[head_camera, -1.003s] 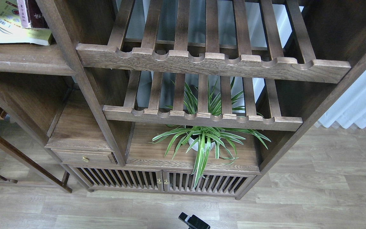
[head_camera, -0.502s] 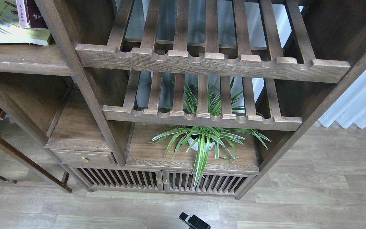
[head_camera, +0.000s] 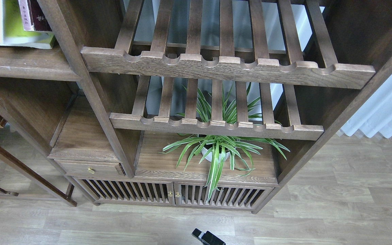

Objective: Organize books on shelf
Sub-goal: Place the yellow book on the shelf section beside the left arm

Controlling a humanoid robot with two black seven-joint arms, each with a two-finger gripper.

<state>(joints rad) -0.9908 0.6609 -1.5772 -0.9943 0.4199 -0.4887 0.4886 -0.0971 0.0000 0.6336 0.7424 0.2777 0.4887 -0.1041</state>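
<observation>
The books show only in the top left corner of the head view. A yellow-green-and-white book is blurred and tilted up on the shelf, a flat dark-brown board. A maroon book with white characters stands upright just right of it, its top cut off by the frame. No gripper shows near the books. A small black part pokes in at the bottom edge over the floor, too dark and cut off to make out fingers.
Two slatted racks with scalloped front rails fill the middle of the cabinet. Below them a spider plant in a white pot stands on a lower board. A small drawer, slatted doors and the wooden floor lie beneath.
The yellow-green book has swung up from lying flat, its barcoded cover now blurred and steeper. The maroon book and the black part at the bottom have barely shifted.
</observation>
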